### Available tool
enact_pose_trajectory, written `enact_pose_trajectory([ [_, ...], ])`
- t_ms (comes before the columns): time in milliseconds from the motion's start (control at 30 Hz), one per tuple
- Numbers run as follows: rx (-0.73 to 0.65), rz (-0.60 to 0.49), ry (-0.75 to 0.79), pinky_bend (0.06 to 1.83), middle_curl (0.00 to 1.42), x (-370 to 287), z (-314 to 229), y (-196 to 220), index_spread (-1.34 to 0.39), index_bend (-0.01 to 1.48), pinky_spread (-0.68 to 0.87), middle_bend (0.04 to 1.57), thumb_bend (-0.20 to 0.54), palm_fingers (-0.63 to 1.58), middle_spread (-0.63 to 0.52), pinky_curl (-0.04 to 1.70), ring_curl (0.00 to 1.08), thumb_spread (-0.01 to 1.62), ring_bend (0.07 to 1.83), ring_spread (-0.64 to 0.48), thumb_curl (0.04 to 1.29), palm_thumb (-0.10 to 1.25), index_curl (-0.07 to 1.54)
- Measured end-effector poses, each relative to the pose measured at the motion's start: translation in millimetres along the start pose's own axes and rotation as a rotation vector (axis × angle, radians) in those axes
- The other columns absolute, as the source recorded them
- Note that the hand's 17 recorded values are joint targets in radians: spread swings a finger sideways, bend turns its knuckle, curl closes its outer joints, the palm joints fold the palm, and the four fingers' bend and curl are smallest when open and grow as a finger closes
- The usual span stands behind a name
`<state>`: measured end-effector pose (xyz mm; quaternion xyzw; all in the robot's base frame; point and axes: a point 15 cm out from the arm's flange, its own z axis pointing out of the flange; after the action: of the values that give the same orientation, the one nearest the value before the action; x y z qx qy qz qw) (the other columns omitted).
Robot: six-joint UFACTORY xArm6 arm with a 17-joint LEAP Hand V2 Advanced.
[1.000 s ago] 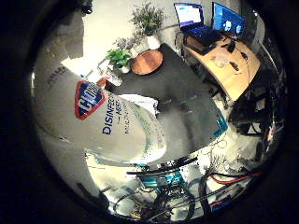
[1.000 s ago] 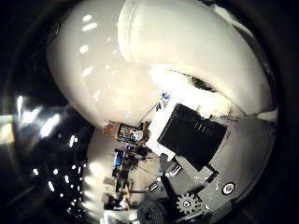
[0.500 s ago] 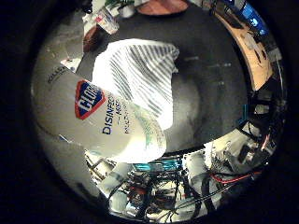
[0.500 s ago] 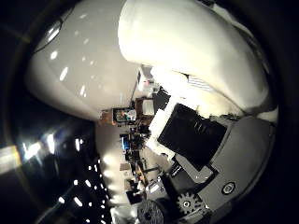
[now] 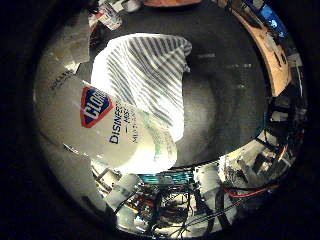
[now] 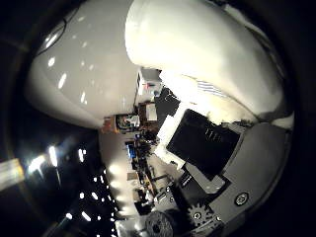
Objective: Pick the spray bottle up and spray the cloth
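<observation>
**Now over the cloth: bottle in hand, nozzle swung round**

Now the white plastic spray bottle (image 5: 107, 127) with its red-and-blue label fills much of the little-finger-side palm view, so it sits close against the palm. In the thumb-side view a white-and-black finger of the right hand (image 6: 207, 143) is curled across the bottle's pale body, which reads as a firm hold on the bottle.

What has changed is the backdrop. A second ago the bottle was framed against a distant room with plants and a desk; half a second ago the grey-and-white striped cloth (image 5: 150, 80) came into sight behind it, and it now spreads wider behind the bottle's upper part. The whole picture has shifted, so the hand has turned and the cloth has not moved. The cloth lies crumpled on the dark grey tabletop (image 5: 225, 110), away from its edges.

Judging by this, pickup is done and aiming is nearly finished; the trigger squeeze is what remains. The nozzle itself is not visible.
</observation>
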<state>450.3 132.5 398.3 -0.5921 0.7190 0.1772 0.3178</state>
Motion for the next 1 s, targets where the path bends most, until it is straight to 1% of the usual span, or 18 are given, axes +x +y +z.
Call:
enact_pose_trajectory([
  [200, 0.067, -0.050, -0.055, 1.27, 0.69, -45, -61, -13, -0.28, 1.14, -0.33, 1.33, -0.014, 1.23, -0.18, 0.60, 0.58, 0.87, 1.43, -0.22, 0.96, 0.97, 0.66],
  [333, 0.077, -0.056, -0.082, 1.27, 0.69, -57, -81, -13, -0.28, 1.14, -0.33, 1.33, -0.015, 1.23, -0.18, 0.60, 0.58, 0.87, 1.43, -0.22, 0.96, 0.97, 0.66],
  [433, 0.081, -0.049, -0.083, 1.27, 0.69, -55, -83, -15, -0.28, 1.14, -0.33, 1.33, -0.014, 1.23, -0.18, 0.60, 0.58, 0.86, 1.43, -0.22, 0.96, 0.97, 0.66],
  [567, 0.059, -0.020, -0.076, 1.27, 0.69, -40, -69, -17, -0.28, 1.14, -0.33, 1.33, -0.013, 1.23, -0.18, 0.60, 0.58, 0.86, 1.43, -0.22, 0.96, 0.97, 0.66],
  [667, 0.022, 0.012, -0.066, 1.27, 0.69, -22, -50, -17, -0.28, 1.14, -0.33, 1.33, -0.013, 1.23, -0.18, 0.60, 0.58, 0.86, 1.43, -0.22, 0.96, 0.96, 0.66],
  [1000, -0.107, 0.138, -0.025, 1.27, 0.69, 47, 31, -20, -0.28, 1.14, -0.33, 1.33, -0.013, 1.23, -0.18, 0.60, 0.58, 0.86, 1.43, -0.22, 0.96, 0.97, 0.66],
])
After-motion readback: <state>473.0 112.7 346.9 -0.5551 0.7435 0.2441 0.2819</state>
